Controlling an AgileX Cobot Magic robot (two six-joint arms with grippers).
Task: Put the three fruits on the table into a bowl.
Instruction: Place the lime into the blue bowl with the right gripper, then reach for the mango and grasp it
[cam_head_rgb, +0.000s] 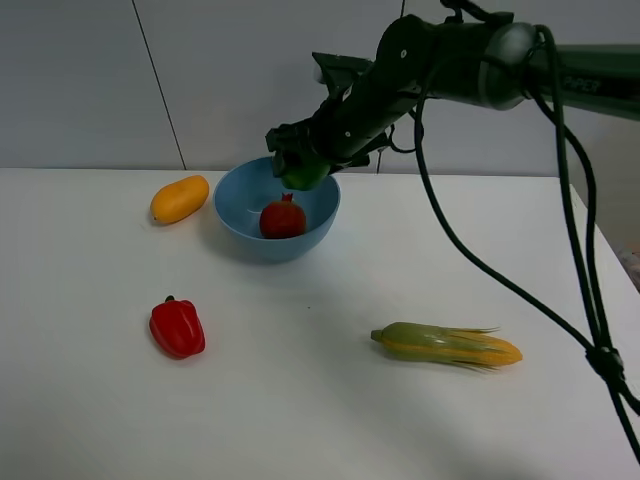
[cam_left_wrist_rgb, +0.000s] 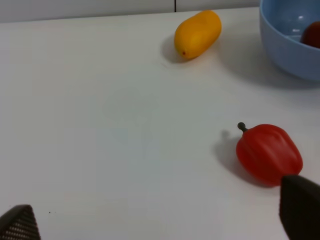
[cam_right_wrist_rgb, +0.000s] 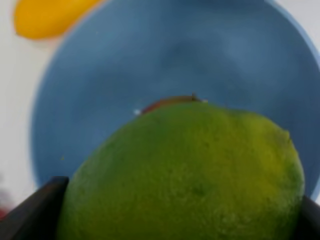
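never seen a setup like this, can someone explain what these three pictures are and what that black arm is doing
It is a robot with two arms, each ending in a gripper. One picture looks down from a high camera; the other two come from cameras on each wrist. On the white table lie a mango, a red bell pepper and a corn cob. A blue bowl already holds a pomegranate. The right gripper holds a green lime over that bowl. The left gripper is open, holding nothing, high above the table.
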